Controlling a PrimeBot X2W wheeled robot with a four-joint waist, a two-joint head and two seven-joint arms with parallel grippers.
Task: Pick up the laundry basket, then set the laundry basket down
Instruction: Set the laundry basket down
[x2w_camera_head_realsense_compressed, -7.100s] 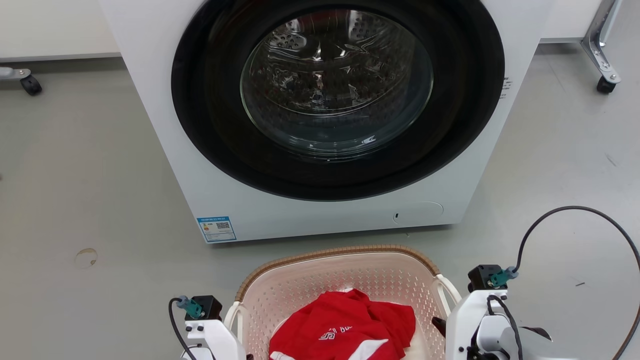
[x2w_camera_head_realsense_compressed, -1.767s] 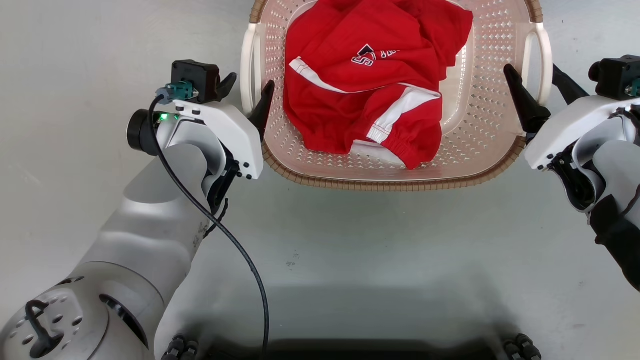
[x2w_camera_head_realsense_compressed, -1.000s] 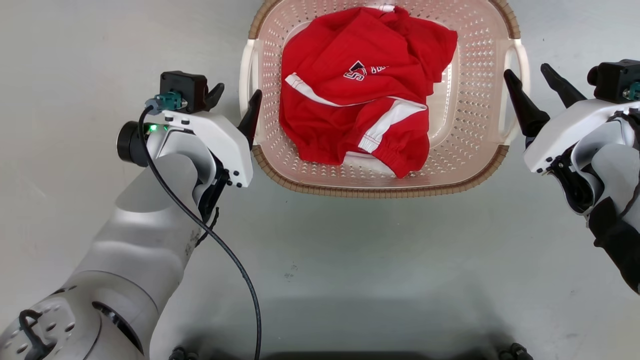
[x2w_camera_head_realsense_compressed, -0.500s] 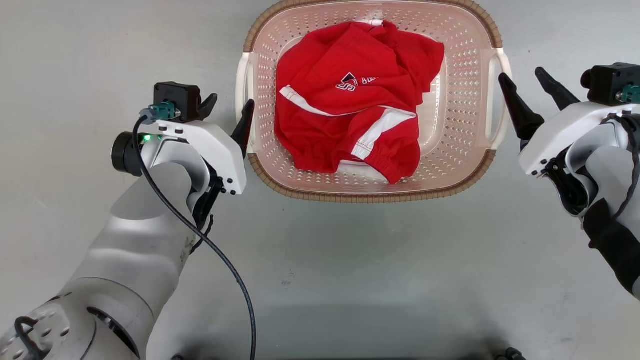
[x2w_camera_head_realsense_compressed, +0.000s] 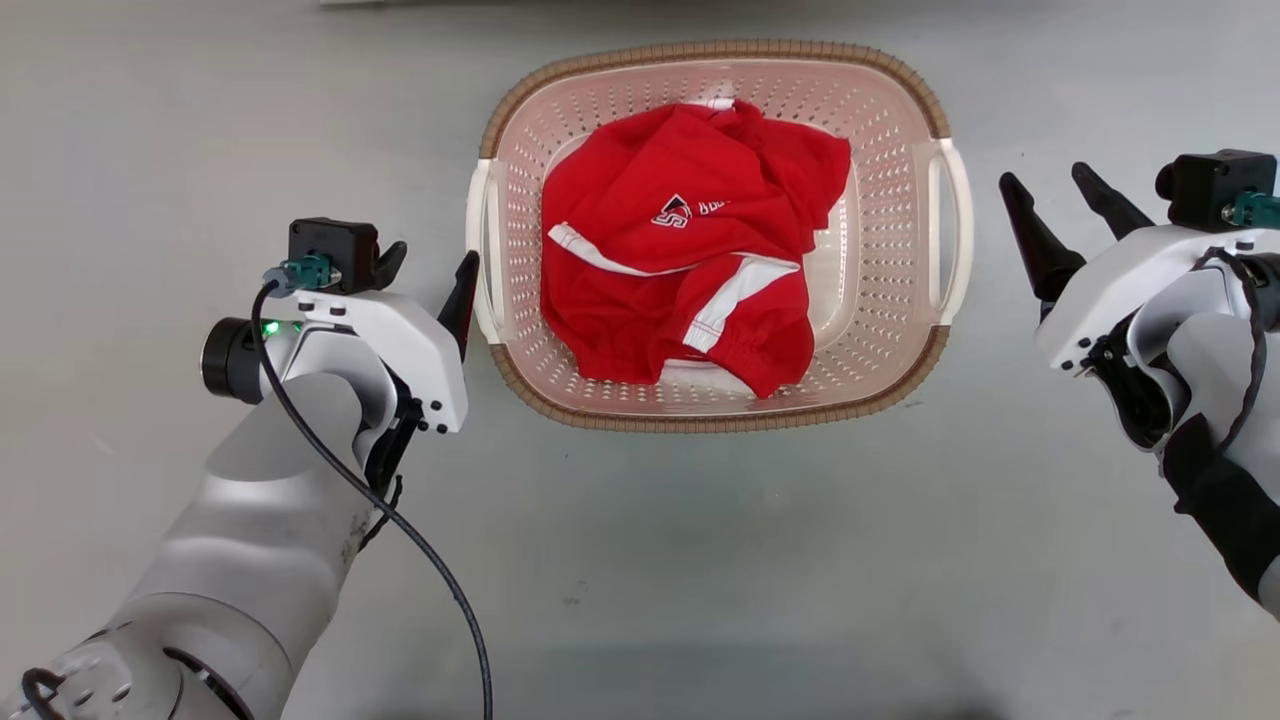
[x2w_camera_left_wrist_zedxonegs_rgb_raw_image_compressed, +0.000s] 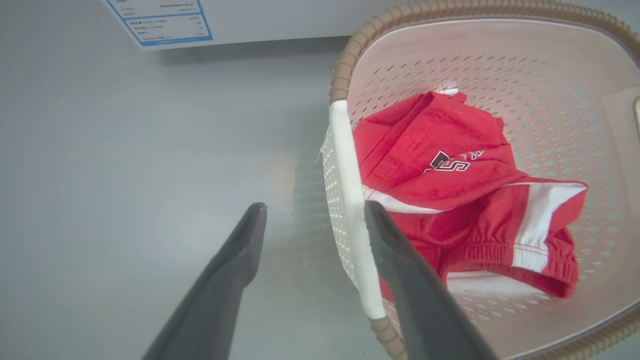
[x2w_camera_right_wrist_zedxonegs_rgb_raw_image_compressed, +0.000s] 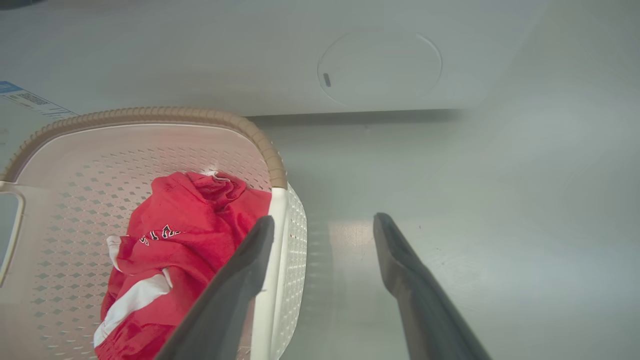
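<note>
The laundry basket (x2w_camera_head_realsense_compressed: 715, 424) is seen standing on the floor (x2w_camera_head_realsense_compressed: 700, 570), just before the washing machine (x2w_camera_right_wrist_zedxonegs_rgb_raw_image_compressed: 200, 55), with a red garment (x2w_camera_head_realsense_compressed: 680, 250) lying inside. The left gripper (x2w_camera_head_realsense_compressed: 432, 262) is held just beside the left handle (x2w_camera_head_realsense_compressed: 481, 250), fingers spread, nothing pinched. The right gripper (x2w_camera_head_realsense_compressed: 1045, 190) is held apart from the right handle (x2w_camera_head_realsense_compressed: 958, 240), fingers likewise spread. Neither handle is gripped, so either the lift is yet to be made or the set-down is finished; which cannot be told.

Laundry basket (x2w_camera_head_realsense_compressed: 893, 250) perforated plastic; rim (x2w_camera_head_realsense_compressed: 715, 48) seemingly woven.
</note>
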